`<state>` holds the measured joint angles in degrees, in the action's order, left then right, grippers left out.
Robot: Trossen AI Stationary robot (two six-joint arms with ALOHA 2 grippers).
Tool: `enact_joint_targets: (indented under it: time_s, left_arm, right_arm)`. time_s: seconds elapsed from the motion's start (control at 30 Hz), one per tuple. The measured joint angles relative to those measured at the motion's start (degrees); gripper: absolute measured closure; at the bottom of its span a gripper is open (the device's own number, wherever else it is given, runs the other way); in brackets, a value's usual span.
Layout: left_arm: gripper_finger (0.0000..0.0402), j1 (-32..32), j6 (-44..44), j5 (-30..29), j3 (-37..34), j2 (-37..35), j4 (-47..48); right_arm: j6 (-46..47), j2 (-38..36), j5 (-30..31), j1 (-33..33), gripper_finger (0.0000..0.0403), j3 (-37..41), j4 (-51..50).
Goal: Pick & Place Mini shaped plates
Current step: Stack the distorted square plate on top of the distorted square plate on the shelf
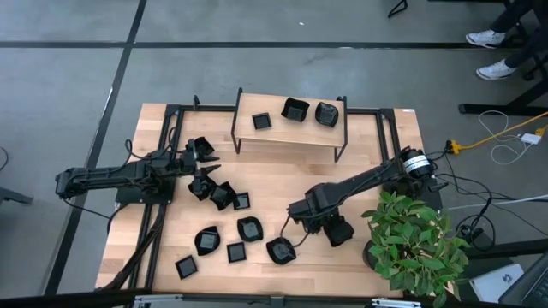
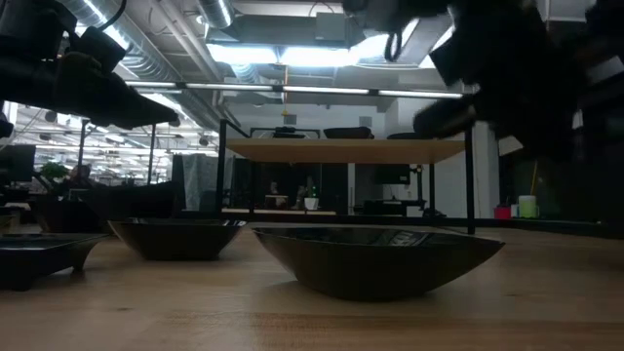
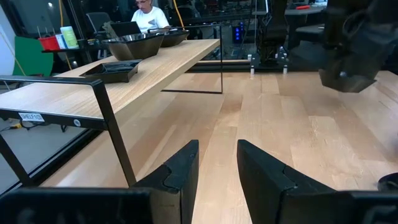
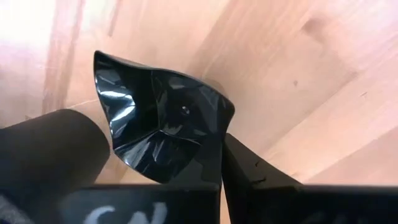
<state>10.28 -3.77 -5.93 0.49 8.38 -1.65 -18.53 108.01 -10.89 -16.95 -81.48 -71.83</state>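
Observation:
Several glossy black mini plates [image 1: 221, 195] rest on their bases on the wooden table, left of centre and toward the near edge. Three more stand on the raised shelf [image 1: 291, 128]. My right gripper [image 4: 168, 149] hangs above the near middle of the table, just right of a wavy plate [image 1: 280, 250], and is shut on another wavy-edged plate [image 4: 165, 118]. My left gripper [image 3: 217, 162] hovers at the table's left by the plate cluster. It points at the shelf with its fingers a little apart and nothing between them. My right gripper holds the wavy-edged plate between its two fingers, one on each face of the rim [image 4: 217, 146] at one edge. The plate's hollow side faces the wrist camera. It sits tilted, and the low view shows the gripper [image 2: 487, 78] well above the tabletop.
A potted plant [image 1: 411, 239] fills the near right corner beside my right arm. The shelf's black frame [image 3: 112, 124] stands close in front of my left gripper. In the low view a wide plate [image 2: 380, 258] lies nearest, with others [image 2: 175, 237] to its left. Bare wood lies right of centre.

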Motion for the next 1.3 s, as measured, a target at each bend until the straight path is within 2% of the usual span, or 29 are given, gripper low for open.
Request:
enact_joint_targets:
  time_s: [0.3,0.77,1.3]
  left_arm:
    - [0.0297,0.0,0.0,0.0,0.0,0.0,0.0]
    - [0.0297,0.0,0.0,0.0,0.0,0.0,0.0]
    - [0.0297,0.0,0.0,0.0,0.0,0.0,0.0]
  right_arm:
    - [-1.8,0.0,1.2,1.5,0.0402,-9.9,-4.0]
    - [-4.5,0.0,1.9,10.0,0.0402,-24.5,-9.1]
    - [-10.7,0.0,3.6,20.2,0.0401,-33.7,-7.4]
